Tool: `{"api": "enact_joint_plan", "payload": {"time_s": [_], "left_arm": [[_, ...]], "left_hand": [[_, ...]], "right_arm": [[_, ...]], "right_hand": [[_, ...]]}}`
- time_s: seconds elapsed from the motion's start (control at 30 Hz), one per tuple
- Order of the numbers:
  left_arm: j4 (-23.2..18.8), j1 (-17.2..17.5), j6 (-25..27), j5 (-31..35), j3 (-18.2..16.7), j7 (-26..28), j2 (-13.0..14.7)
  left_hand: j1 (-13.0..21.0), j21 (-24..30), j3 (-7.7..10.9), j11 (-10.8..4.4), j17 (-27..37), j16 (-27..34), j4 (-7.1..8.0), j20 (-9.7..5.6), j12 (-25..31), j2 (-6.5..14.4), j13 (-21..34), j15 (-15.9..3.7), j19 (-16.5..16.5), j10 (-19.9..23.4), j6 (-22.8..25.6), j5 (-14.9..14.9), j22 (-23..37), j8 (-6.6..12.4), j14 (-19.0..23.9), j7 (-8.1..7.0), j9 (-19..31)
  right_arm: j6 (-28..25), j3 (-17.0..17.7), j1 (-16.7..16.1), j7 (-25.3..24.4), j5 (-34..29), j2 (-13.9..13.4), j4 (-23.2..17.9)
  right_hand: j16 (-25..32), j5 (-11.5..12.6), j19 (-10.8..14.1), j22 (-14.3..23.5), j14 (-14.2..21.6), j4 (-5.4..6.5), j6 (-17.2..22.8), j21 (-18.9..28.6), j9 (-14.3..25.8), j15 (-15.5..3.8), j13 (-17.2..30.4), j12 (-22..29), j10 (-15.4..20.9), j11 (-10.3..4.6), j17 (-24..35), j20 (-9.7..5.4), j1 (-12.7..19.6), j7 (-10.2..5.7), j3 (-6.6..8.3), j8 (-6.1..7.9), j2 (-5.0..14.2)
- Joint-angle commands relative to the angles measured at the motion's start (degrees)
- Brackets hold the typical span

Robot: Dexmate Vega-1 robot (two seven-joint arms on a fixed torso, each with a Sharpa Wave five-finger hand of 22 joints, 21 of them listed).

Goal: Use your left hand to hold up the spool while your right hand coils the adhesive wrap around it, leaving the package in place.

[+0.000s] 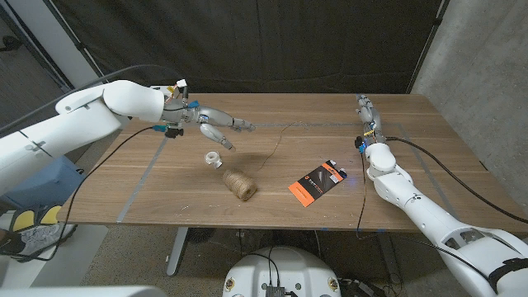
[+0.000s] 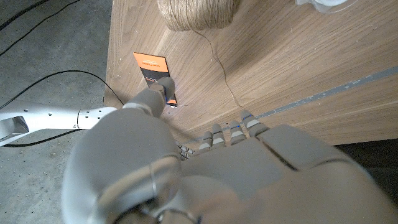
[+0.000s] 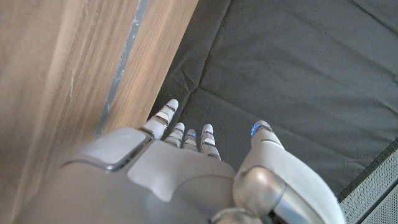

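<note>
Twine spool (image 1: 238,185) lies on its side just left of centre in the head view, near the table's (image 1: 412,206) front edge, with a thin loose strand trailing up toward the middle. A small white roll of adhesive wrap (image 1: 214,158) sits just above and left of it. The orange-and-black package (image 1: 317,181) lies flat to the right of centre, well apart from both. Bare wood stretches across the right half and along the far edge.

The left hand (image 1: 216,125) hovers above the roll, fingers spread and slightly curled, holding nothing. The right hand (image 1: 367,111) stands at the far right edge of the table, fingers straight and loosely together, empty.

Print on the package is too small to read. The left wrist view cuts off the spool's upper part.
</note>
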Motion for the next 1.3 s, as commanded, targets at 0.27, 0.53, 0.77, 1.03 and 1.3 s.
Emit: {"api": "enact_joint_plan", "payload": {"time_s": [0.27, 0.53, 0.77, 1.03, 1.3], "left_arm": [[-1.44, 2.30, -0.53, 0.71, -1.01, -1.54, 2.51], [-0.97, 2.38, -0.90, 1.46, -0.84, -2.20, 2.63], [-1.56, 3.70, -0.86, 2.26, -0.84, -1.95, 3.48], [-2.06, 4.42, -0.93, 3.18, -0.96, -1.70, 3.81], [-2.50, 4.92, -1.72, 3.97, -1.14, -1.57, 4.07]], "left_hand": [[0.85, 0.14, 0.30, 0.41, 0.65, 0.21, 0.38, 0.61, 0.88, -0.02, 1.04, 0.60, -0.78, -1.40, -1.42, -0.25, 0.23, -0.15, -0.60, 0.59, 0.28], [1.05, 0.09, 0.49, 0.56, 0.92, 0.18, 0.42, 0.63, 1.14, 0.12, 1.46, 0.77, -1.12, -2.00, -1.92, -0.22, 0.25, -0.19, -1.06, 0.70, 0.33], [1.02, 0.13, 0.54, 0.58, 1.16, 0.33, 0.55, 0.65, 1.53, 0.17, 1.81, 0.75, -1.19, -2.08, -1.82, -0.22, 0.26, -0.03, -1.03, 0.82, 0.37], [1.05, 0.22, 0.56, 0.50, 1.39, 0.50, 0.61, 0.74, 2.03, 0.21, 2.21, 0.74, -1.10, -2.01, -1.79, -0.22, 0.28, 0.08, -0.91, 0.87, 0.42], [1.19, 0.32, 0.60, 0.68, 1.54, 0.59, 0.59, 0.80, 2.43, 0.28, 2.54, 0.76, -0.96, -2.00, -1.60, -0.23, 0.30, 0.22, -0.89, 0.99, 0.47]], "right_arm": [[-1.07, 0.14, -1.23, -2.19, -0.82, -0.17, -1.19], [-0.34, -0.19, -0.54, -3.29, -1.68, 0.68, 0.23], [0.04, -0.20, -0.47, -3.84, -1.88, 0.96, 0.90], [-0.30, 0.11, -1.42, -4.66, -2.16, 0.24, -0.40], [-1.25, 0.47, -2.57, -5.82, -2.51, -0.44, -2.18]], "right_hand": [[-0.02, -0.07, -0.55, 0.26, -0.86, -0.38, -1.10, -0.08, 0.29, 0.19, 0.14, -0.24, -1.46, 0.18, -0.03, 0.10, -0.59, -0.25, 0.14, -0.18, -0.02], [-0.02, -0.07, -0.79, 0.26, -1.29, -0.44, -1.61, -0.07, 0.30, 0.18, 0.16, -0.15, -1.81, 0.36, -0.02, 0.10, -0.70, -0.38, 0.12, -0.17, -0.01], [0.01, -0.06, -0.86, 0.26, -1.43, -0.50, -1.68, -0.04, 0.30, 0.15, 0.16, -0.14, -2.10, 0.49, -0.03, 0.11, -0.73, -0.34, 0.12, -0.08, -0.01], [0.05, -0.06, -1.02, 0.26, -1.55, -0.55, -1.75, -0.04, 0.30, 0.25, 0.17, -0.08, -2.27, 0.48, -0.03, 0.16, -0.78, -0.35, 0.11, -0.01, -0.01], [0.07, -0.06, -1.15, 0.26, -1.72, -0.58, -1.87, -0.04, 0.30, 0.30, 0.17, -0.07, -2.51, 0.59, -0.03, 0.21, -0.84, -0.37, 0.11, 0.03, 0.00]]}}
